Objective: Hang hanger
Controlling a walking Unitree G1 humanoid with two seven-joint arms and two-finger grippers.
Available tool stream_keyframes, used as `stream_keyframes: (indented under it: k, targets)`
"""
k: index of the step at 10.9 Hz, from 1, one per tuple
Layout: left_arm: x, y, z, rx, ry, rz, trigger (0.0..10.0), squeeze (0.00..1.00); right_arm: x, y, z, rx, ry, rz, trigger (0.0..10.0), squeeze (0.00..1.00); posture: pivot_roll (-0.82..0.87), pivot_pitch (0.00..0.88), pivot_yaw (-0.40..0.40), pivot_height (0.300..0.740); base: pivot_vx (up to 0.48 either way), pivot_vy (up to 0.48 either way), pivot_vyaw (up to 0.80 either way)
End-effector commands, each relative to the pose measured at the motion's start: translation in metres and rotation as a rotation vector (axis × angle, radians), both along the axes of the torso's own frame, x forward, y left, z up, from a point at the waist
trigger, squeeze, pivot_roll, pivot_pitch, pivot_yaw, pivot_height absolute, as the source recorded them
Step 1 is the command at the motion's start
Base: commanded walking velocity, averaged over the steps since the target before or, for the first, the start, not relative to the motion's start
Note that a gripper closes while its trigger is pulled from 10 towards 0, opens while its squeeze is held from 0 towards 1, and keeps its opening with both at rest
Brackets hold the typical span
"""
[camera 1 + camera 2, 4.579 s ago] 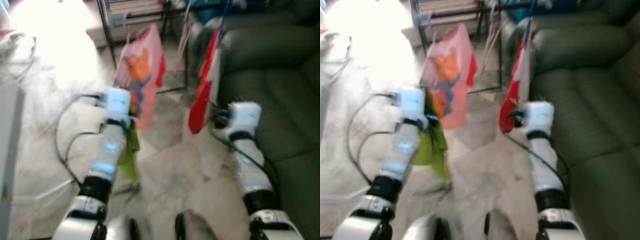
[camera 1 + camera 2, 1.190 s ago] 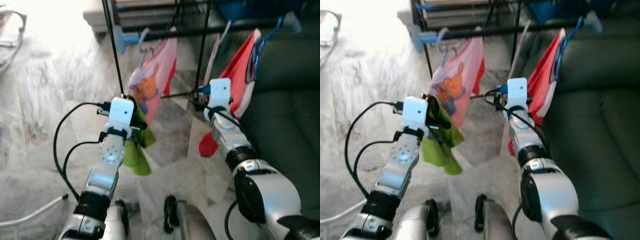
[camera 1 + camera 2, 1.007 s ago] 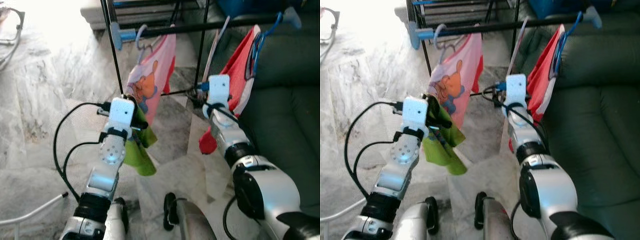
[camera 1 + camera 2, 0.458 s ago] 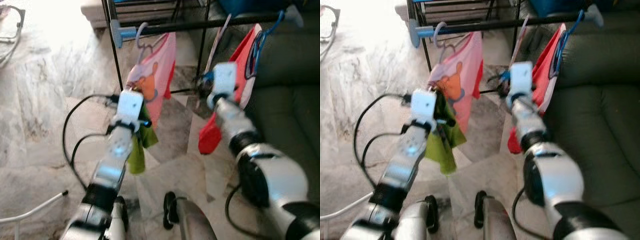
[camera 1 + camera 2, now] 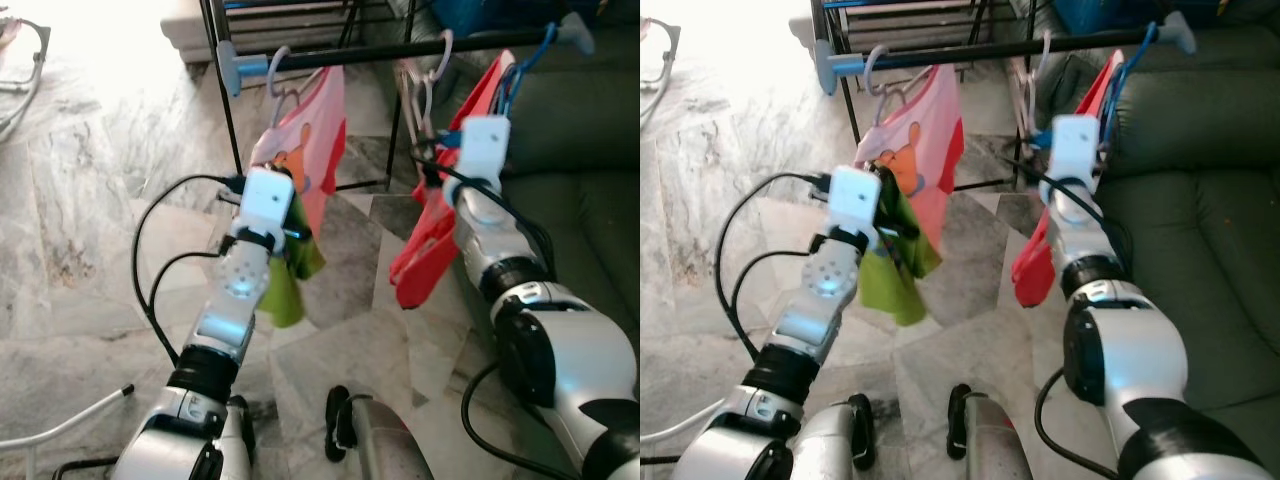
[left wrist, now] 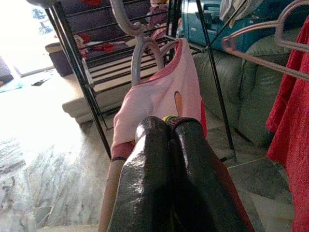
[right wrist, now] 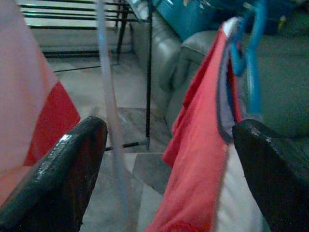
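Observation:
My left gripper (image 6: pixel 166 124) is shut on a green garment (image 5: pixel 288 285) and holds it up just in front of a pink bear shirt (image 5: pixel 305 155). That shirt hangs by a grey hanger (image 6: pixel 140 53) from the black rail (image 5: pixel 350 55). An empty pale pink hanger (image 5: pixel 425 85) hangs further right on the rail. My right gripper (image 7: pixel 169 164) is open, its fingers (image 7: pixel 63 179) spread wide. A thin bar of the pale hanger (image 7: pixel 108 96) crosses between them. A red garment (image 5: pixel 430 245) on a blue hanger (image 5: pixel 1120 75) hangs close beside it.
A dark green sofa (image 5: pixel 590 200) fills the right side, right behind the rack. The rack's black legs (image 5: pixel 228 130) stand on a marble floor (image 5: pixel 80 230). Black cables (image 5: pixel 150 290) loop off my left arm. A white tube (image 5: pixel 60 432) lies at lower left.
Both arms have sunk a little and reached nearer the rail. The right wrist has shifted right, in front of the red garment. The green garment came down with the left gripper.

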State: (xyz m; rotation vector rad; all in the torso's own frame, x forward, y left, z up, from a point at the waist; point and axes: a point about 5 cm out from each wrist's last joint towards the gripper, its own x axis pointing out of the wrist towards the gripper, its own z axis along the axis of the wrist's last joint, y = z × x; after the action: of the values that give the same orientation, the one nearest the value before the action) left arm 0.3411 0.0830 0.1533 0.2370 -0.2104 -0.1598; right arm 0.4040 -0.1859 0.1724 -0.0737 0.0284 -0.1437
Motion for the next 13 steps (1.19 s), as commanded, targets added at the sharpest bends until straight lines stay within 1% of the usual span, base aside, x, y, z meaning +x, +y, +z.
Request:
stream_keyframes:
  k: [1,2,3,4,5,6,7,8,10,12,13]
  targets:
    - [-0.003,-0.006,-0.003,0.001,-0.004,-0.023,10.0,0.00,-0.001,0.001,-0.003,0.028,0.010,0.016,10.0,0.00,-0.04,0.162,-0.067,0.740,0.000,0.000,0.00]
    - [0.001,-0.004,-0.001,-0.001,-0.006,-0.018,10.0,0.00,0.000,0.009,-0.006,0.043,0.028,0.069,10.0,0.00,-0.03,0.171,-0.066,0.740,0.000,0.000,0.00]
    - [0.002,-0.004,0.000,-0.001,-0.007,-0.017,10.0,0.00,-0.001,0.010,-0.008,0.012,0.049,0.083,10.0,0.00,-0.03,0.182,-0.065,0.740,0.000,0.000,0.00]
    - [0.001,-0.005,0.000,0.005,-0.013,-0.022,10.0,0.00,0.002,0.009,-0.004,0.036,0.053,0.102,10.0,0.00,-0.02,0.194,-0.064,0.740,0.000,0.000,0.00]
    - [0.001,-0.002,-0.001,0.000,-0.008,-0.010,10.0,0.00,0.003,0.006,0.000,0.019,0.058,0.107,7.7,0.00,-0.02,0.194,-0.064,0.740,0.000,0.000,0.00]
    - [0.002,0.000,-0.002,-0.005,-0.002,-0.001,10.0,0.00,0.004,-0.002,0.005,0.042,0.070,0.100,0.0,0.00,-0.01,0.204,-0.066,0.740,0.000,0.000,0.00]
    - [0.002,0.000,-0.003,-0.006,-0.003,-0.003,10.0,0.00,0.005,-0.007,0.009,0.014,0.078,0.108,0.0,0.00,-0.01,0.204,-0.066,0.740,0.000,0.000,0.00]
    - [0.002,0.000,-0.003,-0.007,-0.002,-0.002,10.0,0.00,0.005,-0.008,0.010,0.019,0.090,0.122,0.0,0.00,-0.01,0.213,-0.071,0.740,0.000,0.000,0.00]
    - [0.002,-0.002,-0.003,-0.008,0.007,-0.002,10.0,0.00,0.005,-0.008,0.008,-0.016,0.163,0.208,0.0,0.00,-0.02,0.220,-0.076,0.740,0.000,0.000,0.00]
    - [0.002,-0.002,-0.004,-0.013,0.011,0.002,10.0,0.00,0.006,-0.008,0.009,-0.069,0.185,0.228,0.0,0.00,-0.02,0.225,-0.081,0.740,0.000,0.000,0.00]
    - [0.002,-0.002,-0.004,-0.015,0.012,0.005,10.0,0.00,0.006,-0.007,0.010,-0.073,0.184,0.223,0.0,0.00,-0.02,0.226,-0.083,0.740,0.000,0.000,0.00]
